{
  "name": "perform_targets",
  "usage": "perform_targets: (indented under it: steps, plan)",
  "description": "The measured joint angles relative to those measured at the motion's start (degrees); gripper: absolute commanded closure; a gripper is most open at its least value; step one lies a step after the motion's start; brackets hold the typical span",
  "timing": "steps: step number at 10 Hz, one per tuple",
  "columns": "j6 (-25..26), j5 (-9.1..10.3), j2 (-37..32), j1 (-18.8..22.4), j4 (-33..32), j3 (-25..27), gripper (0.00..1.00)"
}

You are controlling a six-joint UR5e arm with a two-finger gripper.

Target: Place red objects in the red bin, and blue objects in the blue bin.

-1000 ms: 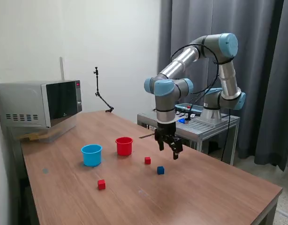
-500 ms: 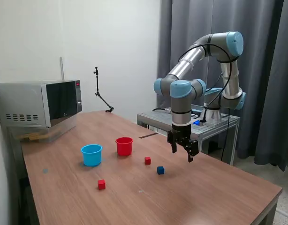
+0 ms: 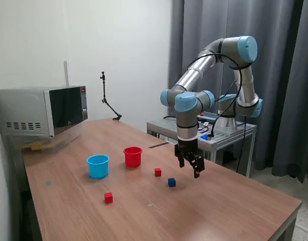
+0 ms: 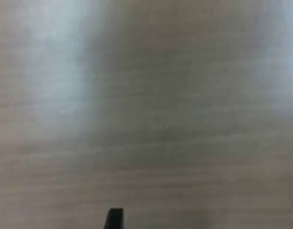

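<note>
Hanging spread and empty, the claw (image 3: 189, 167) sits just beside the blue cube (image 3: 171, 182).

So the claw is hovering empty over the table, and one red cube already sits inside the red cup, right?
Not quite. The exterior view shows both red cubes lying on the table, outside the red cup. The claw does hover empty over the table.

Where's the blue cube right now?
In the exterior view, the blue cube sits on the table, just right of a red cube, below-left of the gripper.
</note>
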Motion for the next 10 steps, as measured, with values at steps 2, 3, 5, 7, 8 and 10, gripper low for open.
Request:
perform_targets:
  steps: [2, 3, 5, 7, 8, 10]
  plan:
    - [-0.3, -0.37, 2.4, -0.9, -2.1, -3.2, 0.00]
    - [-0.4, -1.01, 3.6, -1.2, -2.5, -5.4, 0.00]
    - [0.0, -2.85, 4.9, -1.3, -2.8, -8.8, 0.00]
    - [4.2, -4.68, 5.2, -1.4, -2.8, -9.7, 0.00]
    - [6.2, -5.30, 5.3, -1.5, -2.6, -9.6, 0.00]
    - [8.1, -5.77, 5.3, -1.5, -2.4, -9.5, 0.00]
